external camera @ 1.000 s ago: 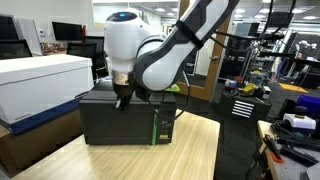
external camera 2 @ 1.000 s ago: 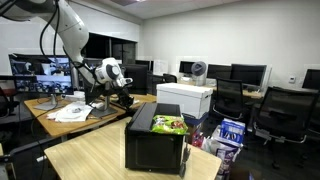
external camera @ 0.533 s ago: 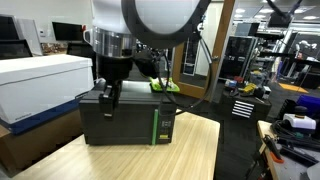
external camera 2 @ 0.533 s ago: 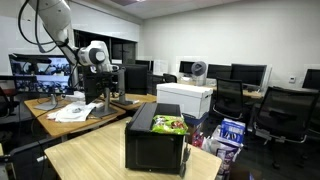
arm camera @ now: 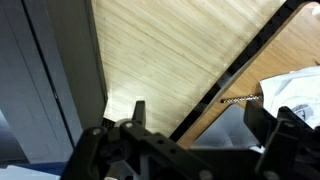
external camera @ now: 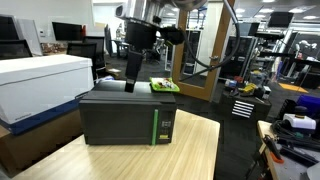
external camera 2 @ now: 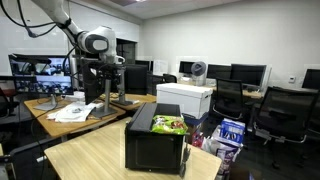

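An office lab with monitors and chairs lies behind a wooden desk (external camera: 195,150). A large white box (external camera: 40,85) stands off to one side, and a black box (external camera: 120,120) sits on the desk. The end effector (external camera: 131,86) hangs raised near the black box's top, jaws wide and empty, touching nothing. A green snack packet (external camera: 165,87) lies on that top, apart from the end effector. By the look of it, the packet is already set down.
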